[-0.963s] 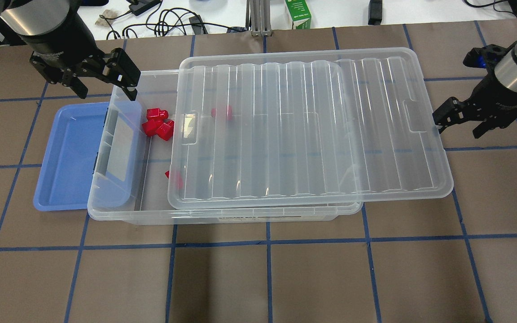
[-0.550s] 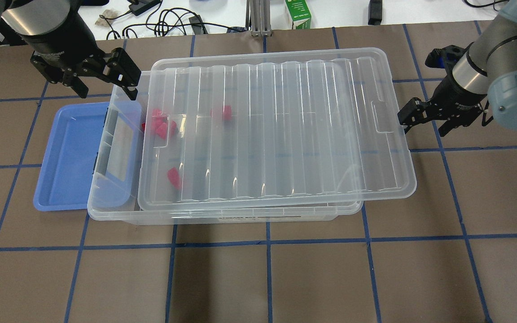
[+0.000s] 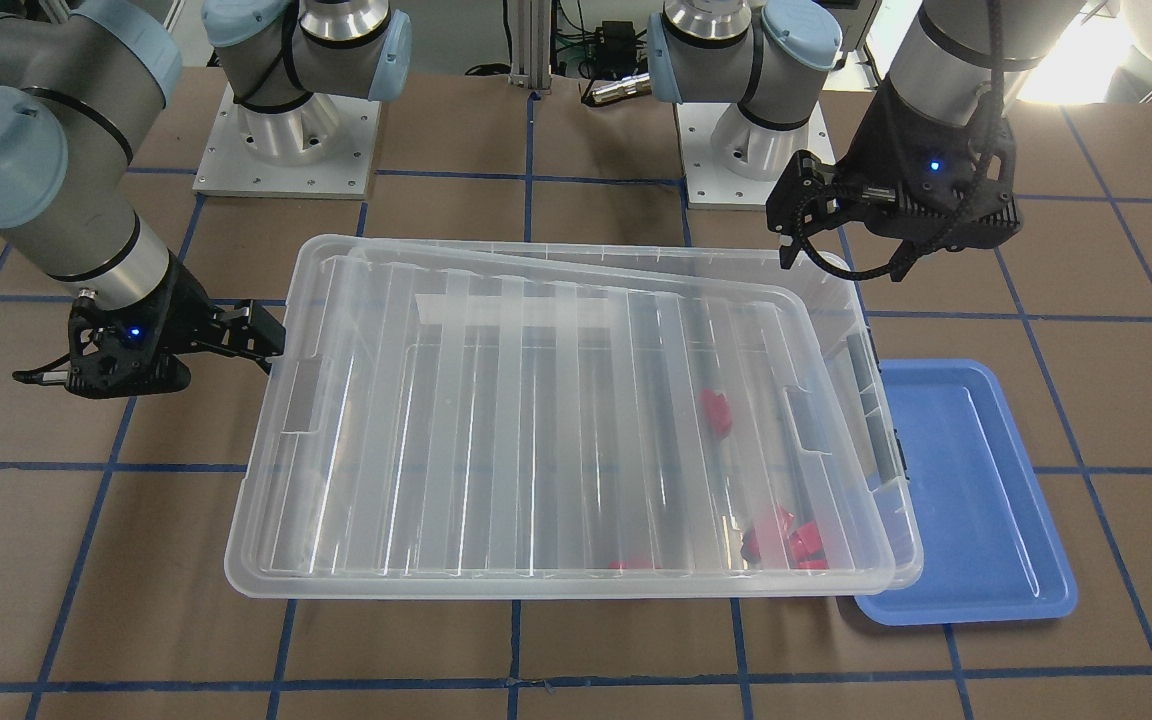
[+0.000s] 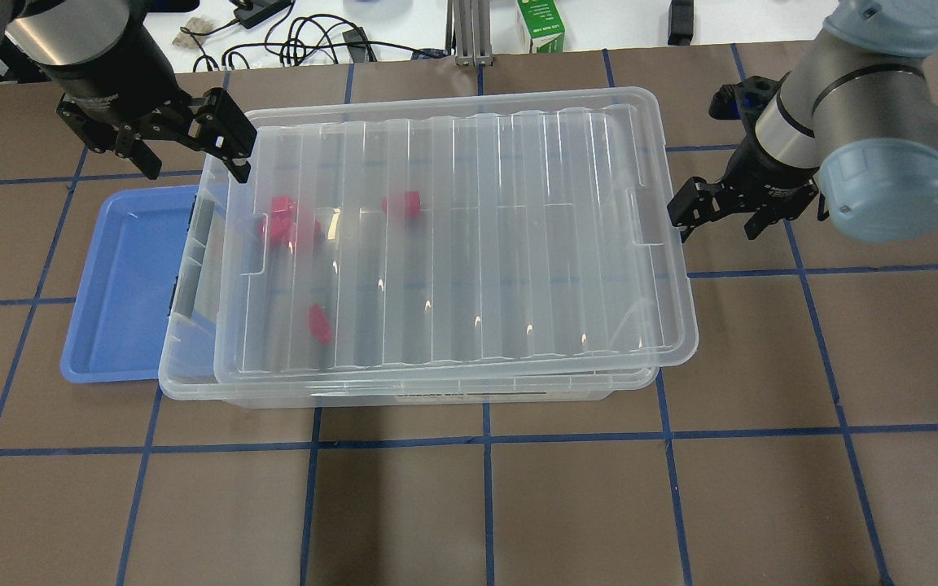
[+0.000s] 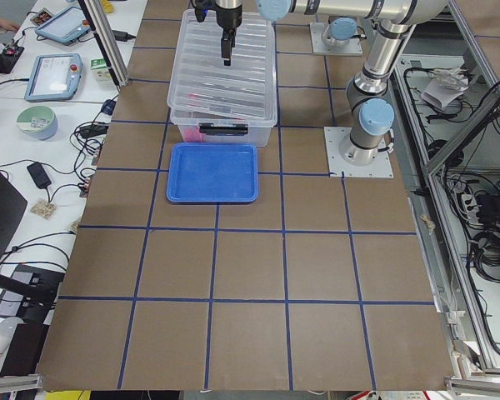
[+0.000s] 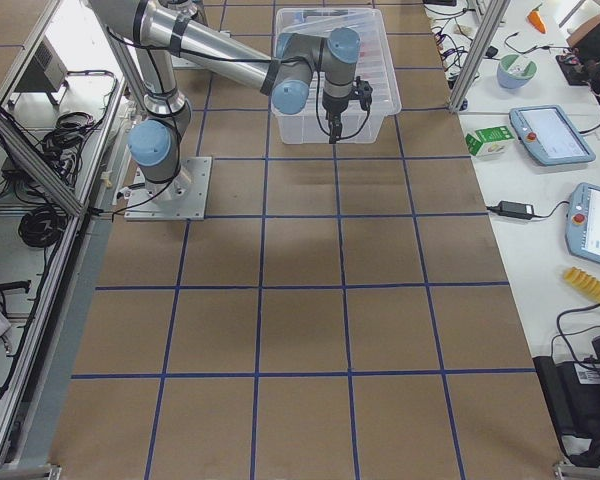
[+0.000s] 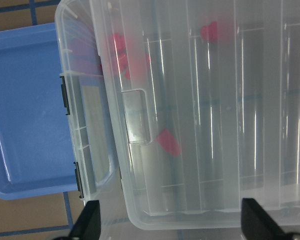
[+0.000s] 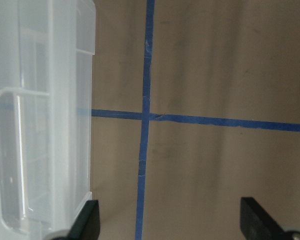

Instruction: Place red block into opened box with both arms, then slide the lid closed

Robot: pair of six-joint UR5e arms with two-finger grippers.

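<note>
- Overhead exterior: my left gripper [image 4: 195, 167] hangs wide open and empty over the box's [image 4: 436, 395] far left corner.
- My right gripper [image 4: 717, 226] is spread wide, holding nothing, with one finger at the lid's [image 4: 518, 244] end.
- Inside the box, under the lid, lies the red block [image 4: 319, 323], apart from the red pieces [image 4: 283, 221].

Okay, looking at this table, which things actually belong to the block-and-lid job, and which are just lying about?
Part of the job: box, its lid, red blocks under the lid, left gripper, right gripper.

Just lying about: blue tray, green carton, cables beyond the table's far edge.
</note>
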